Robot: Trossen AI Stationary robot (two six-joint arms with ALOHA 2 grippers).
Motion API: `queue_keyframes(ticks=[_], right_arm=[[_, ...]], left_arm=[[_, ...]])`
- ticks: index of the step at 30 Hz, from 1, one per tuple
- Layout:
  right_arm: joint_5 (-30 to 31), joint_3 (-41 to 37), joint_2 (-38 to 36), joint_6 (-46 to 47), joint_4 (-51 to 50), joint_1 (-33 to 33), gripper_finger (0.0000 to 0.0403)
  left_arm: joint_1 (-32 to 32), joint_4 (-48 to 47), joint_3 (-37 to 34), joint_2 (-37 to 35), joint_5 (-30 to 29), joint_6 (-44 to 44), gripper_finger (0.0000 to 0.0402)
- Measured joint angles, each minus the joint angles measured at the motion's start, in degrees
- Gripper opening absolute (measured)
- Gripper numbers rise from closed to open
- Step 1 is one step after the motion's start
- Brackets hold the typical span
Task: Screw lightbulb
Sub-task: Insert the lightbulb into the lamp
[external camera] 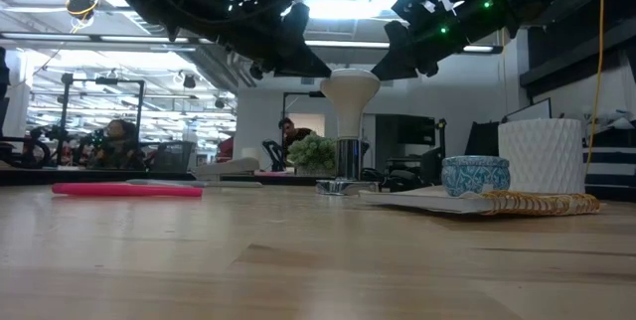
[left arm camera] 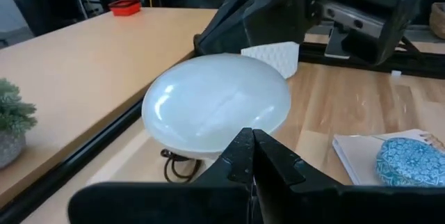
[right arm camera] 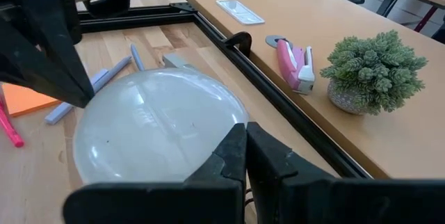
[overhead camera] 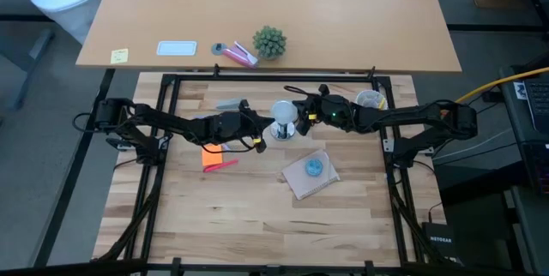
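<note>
One lightbulb (overhead camera: 284, 112) is seen upright in its metal socket (external camera: 347, 157) near the table's (overhead camera: 257, 225) far edge, midway along it. It is judged light, smooth, slippery and fragile, best taken gently around the globe's widest part. The left gripper (overhead camera: 259, 132) and right gripper (overhead camera: 302, 113) flank it with jaws fully closed, nothing held. A white cup (external camera: 540, 155) is seen; its contents cannot be told.

The frosted white globe lightbulb (overhead camera: 284, 112) stands upright near the middle of the wooden table, globe on top, tapering down to a grey-silver screw base (external camera: 347, 157) seated in a shiny metal socket (external camera: 341, 186). Its smooth dome (left arm camera: 215, 104) (right arm camera: 156, 126) looks unlit and intact.
</note>
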Motion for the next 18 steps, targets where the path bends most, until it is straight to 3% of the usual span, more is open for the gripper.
queue_keyframes(ticks=[18], right_arm=[[-2.7, 0.1, -0.1, 1.8, -1.9, 0.0, 0.0011]], left_arm=[[0.3, -0.6, 0.0, 0.0, -5.1, 0.0, 0.0000]])
